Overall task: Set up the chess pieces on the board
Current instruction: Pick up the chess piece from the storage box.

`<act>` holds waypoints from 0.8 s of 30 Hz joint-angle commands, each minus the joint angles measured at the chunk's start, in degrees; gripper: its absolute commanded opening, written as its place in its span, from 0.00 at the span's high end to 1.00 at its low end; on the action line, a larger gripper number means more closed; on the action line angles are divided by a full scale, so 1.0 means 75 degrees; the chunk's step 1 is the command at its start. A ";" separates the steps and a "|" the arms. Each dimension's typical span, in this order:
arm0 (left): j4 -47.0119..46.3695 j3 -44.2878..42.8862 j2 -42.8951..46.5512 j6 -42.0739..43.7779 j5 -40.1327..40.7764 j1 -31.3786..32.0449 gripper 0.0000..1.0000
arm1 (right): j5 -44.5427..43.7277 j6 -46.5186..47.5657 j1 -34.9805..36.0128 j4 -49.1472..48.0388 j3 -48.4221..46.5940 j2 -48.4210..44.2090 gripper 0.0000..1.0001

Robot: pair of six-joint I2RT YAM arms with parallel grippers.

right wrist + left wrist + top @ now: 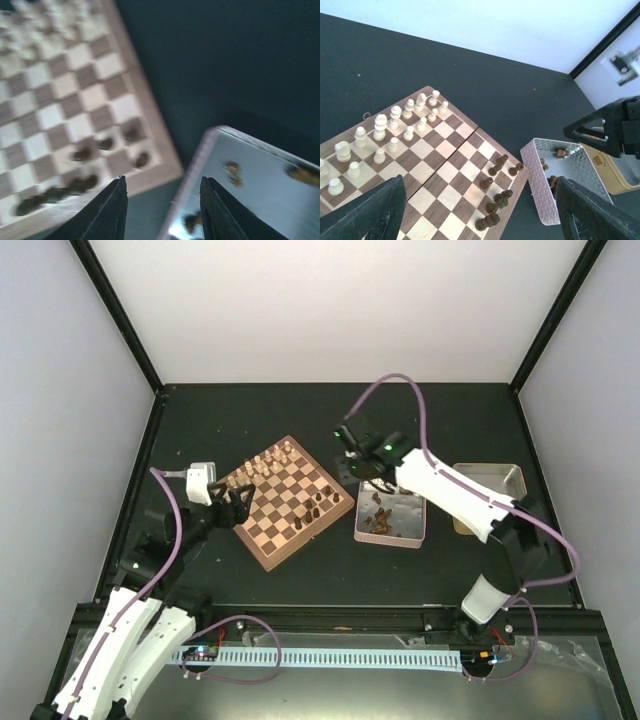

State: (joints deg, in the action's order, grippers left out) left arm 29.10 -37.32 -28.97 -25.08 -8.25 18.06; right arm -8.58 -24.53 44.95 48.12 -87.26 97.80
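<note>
The board (285,510) lies left of centre, turned at an angle. Several dark chess pieces (501,196) stand in a loose cluster along its right edge, blurred as chess pieces (80,154) in the right wrist view. More dark pieces (384,514) lie in the silvery tin (412,530) beside the board. My right gripper (163,178) hangs open over the gap between the board's corner and the tin (200,165), with nothing between its fingers. My left gripper (481,178) is open wide by the board's near-left side, holding nothing.
Pale cream pieces (395,120) stand in two rows on the board's far-left side. A tan tray (490,490) sits right of the tin. The right arm (460,502) stretches over the tin and tray. Black frame posts edge the table.
</note>
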 commanded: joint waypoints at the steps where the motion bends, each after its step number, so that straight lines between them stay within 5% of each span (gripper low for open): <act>1: -0.0702 0.0029 -0.0110 -0.0088 -0.0526 -0.0031 0.16 | -0.0442 -0.0511 -0.0760 -0.0969 0.1711 -0.0717 0.58; 7: -0.1206 0.0055 -0.0356 -0.0327 -0.0866 -0.0030 0.16 | 0.0527 -0.0260 -0.1370 -0.1894 0.3087 -0.0665 0.58; 24: -0.1448 0.0029 -0.0752 -0.0780 -0.1261 -0.0030 0.16 | 0.0055 0.0392 -0.1631 -0.2102 0.2555 0.1022 0.66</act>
State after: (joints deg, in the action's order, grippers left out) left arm 20.67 -36.99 -34.26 -29.80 -16.23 18.06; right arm -5.54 -22.85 33.23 31.70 -66.24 104.29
